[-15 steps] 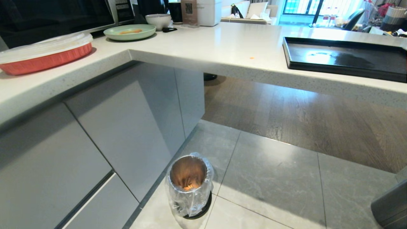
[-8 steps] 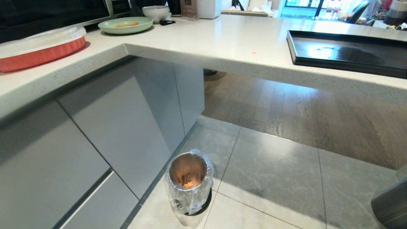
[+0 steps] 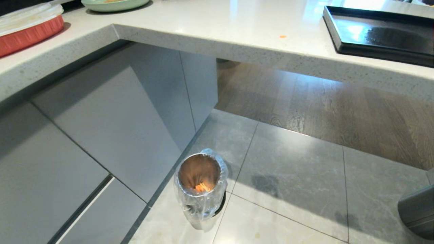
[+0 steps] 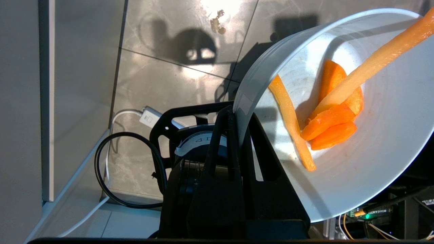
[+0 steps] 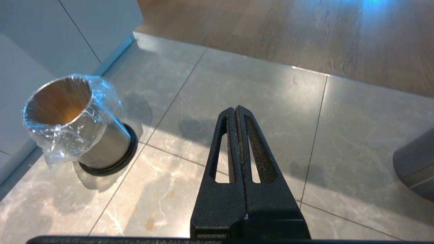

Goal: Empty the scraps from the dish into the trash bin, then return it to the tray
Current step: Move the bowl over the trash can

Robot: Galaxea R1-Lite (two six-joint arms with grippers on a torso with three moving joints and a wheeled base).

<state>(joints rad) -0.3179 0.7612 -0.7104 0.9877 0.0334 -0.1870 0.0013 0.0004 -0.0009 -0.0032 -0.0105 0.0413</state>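
Observation:
In the left wrist view my left gripper (image 4: 237, 113) is shut on the rim of the dish (image 4: 373, 176), a pale bluish-white bowl held tilted above the floor tiles. The scraps (image 4: 330, 128), orange carrot slices and pale yellow sticks, lie inside it. The trash bin (image 3: 200, 176) stands on the floor by the cabinet corner, lined with a clear bag, with orange bits at its bottom. The black tray (image 3: 383, 34) lies bare on the counter at the far right. My right gripper (image 5: 236, 109) hangs shut and empty over the tiles, to the right of the trash bin (image 5: 67, 135). Neither arm shows in the head view.
The counter's overhanging edge (image 3: 237, 51) juts out above the floor. On it are a pale green plate (image 3: 113, 4), a lidded red dish (image 3: 27, 27) and a tiny orange crumb (image 3: 282, 36). A dark grey cylinder (image 3: 418, 211) stands on the floor at the right. Grey cabinets (image 3: 101, 135) stand at the left.
The head view has tipped downward, so the counter and tray have slid up in the picture and more floor shows. The bin itself has not moved.

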